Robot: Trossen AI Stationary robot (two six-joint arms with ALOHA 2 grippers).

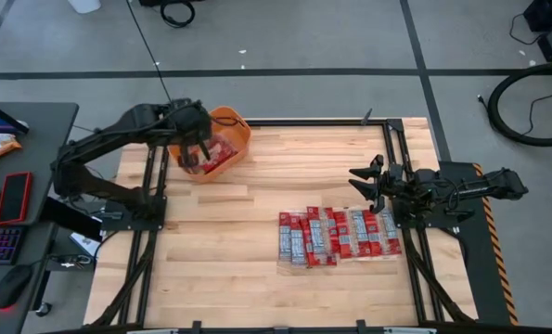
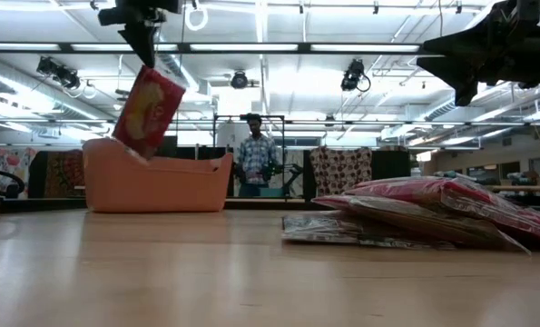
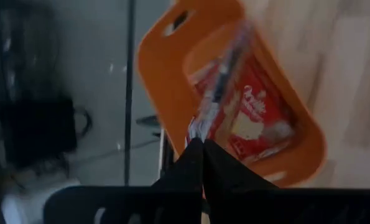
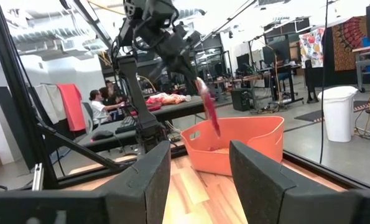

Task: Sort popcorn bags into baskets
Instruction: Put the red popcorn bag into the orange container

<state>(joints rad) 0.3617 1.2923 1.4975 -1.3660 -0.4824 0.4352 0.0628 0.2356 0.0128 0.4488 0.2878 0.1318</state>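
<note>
bare wood between orange tub (image 1: 231,135) and packet row (image 1: 339,236), hanging packet (image 2: 148,111) over tub mouth

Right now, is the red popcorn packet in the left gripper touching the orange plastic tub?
Cannot tell. In the low view the red popcorn packet hangs tilted from the shut left gripper, its lower corner overlapping the orange plastic tub rim; no view shows contact or a gap plainly.

One orange plastic tub with rounded corners (image 1: 231,130) stands on the wooden worktop (image 1: 229,241). About eight flat red popcorn packets (image 1: 336,235) lie overlapping in a row; the exact number is hard to tell. One more red packet (image 2: 148,111) hangs above the tub, and at least one lies inside it.
</note>
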